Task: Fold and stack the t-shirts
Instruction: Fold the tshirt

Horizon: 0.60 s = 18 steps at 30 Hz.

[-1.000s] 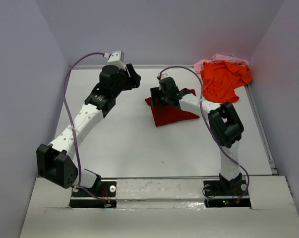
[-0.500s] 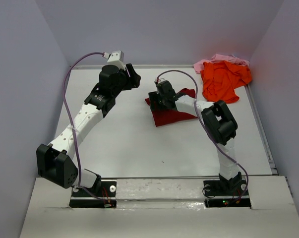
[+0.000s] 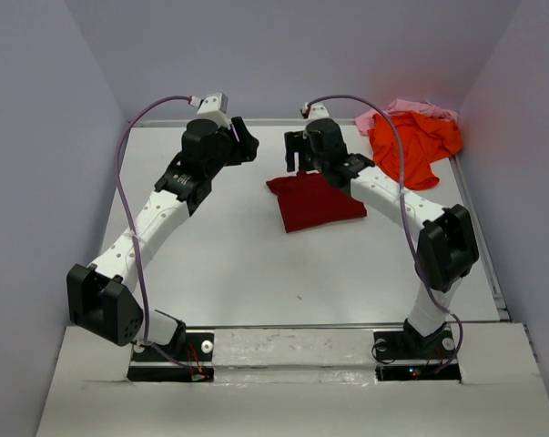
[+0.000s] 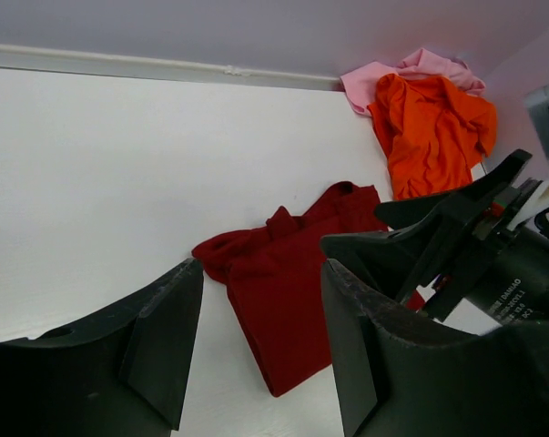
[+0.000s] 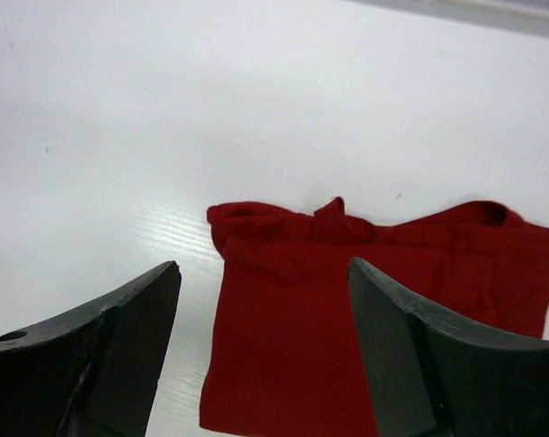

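A folded maroon t-shirt (image 3: pixel 317 203) (image 4: pixel 288 291) (image 5: pixel 347 337) lies flat in the middle of the white table, its rolled edge to the far left. An orange t-shirt (image 3: pixel 412 146) (image 4: pixel 433 137) lies crumpled at the back right, on top of a pink t-shirt (image 3: pixel 409 108) (image 4: pixel 383 77). My right gripper (image 3: pixel 294 157) (image 5: pixel 260 266) hangs open high above the maroon shirt's far edge, nothing between its fingers. My left gripper (image 3: pixel 246 144) (image 4: pixel 260 264) is open too, off to the left of the maroon shirt and holding nothing.
Pale walls close the table (image 3: pixel 238 264) in at the back and on both sides. A raised strip (image 3: pixel 479 228) runs along the right edge. The right arm's elbow (image 3: pixel 447 246) stands over the table's right side.
My right gripper has lifted off the maroon shirt and risen almost straight up, its elbow swinging right. The shirt stays folded. The left arm has not moved.
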Tool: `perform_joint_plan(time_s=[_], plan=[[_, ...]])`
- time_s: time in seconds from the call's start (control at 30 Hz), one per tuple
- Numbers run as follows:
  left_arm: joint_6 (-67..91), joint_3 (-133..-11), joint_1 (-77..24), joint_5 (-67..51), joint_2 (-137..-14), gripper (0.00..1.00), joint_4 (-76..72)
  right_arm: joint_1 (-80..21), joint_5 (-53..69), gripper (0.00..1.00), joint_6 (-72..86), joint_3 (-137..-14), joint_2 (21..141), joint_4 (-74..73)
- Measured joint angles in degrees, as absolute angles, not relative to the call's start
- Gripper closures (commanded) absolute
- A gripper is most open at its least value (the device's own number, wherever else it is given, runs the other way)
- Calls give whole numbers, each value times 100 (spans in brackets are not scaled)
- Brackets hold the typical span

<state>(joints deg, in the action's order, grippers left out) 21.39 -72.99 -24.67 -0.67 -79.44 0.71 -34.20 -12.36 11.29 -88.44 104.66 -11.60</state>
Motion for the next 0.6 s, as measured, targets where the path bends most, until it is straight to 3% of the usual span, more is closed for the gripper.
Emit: perform_joint_plan(time_s=[0.17,0.6], plan=[[2139,-7299,-2467,-86,-7944,36,71,-3369,-1706,20,1070,-8748,10418,-1076],[2137,-7299,-2467,-106,-7942,36,71,-3131,-3295,20,1433,-8482,11839,-1485]])
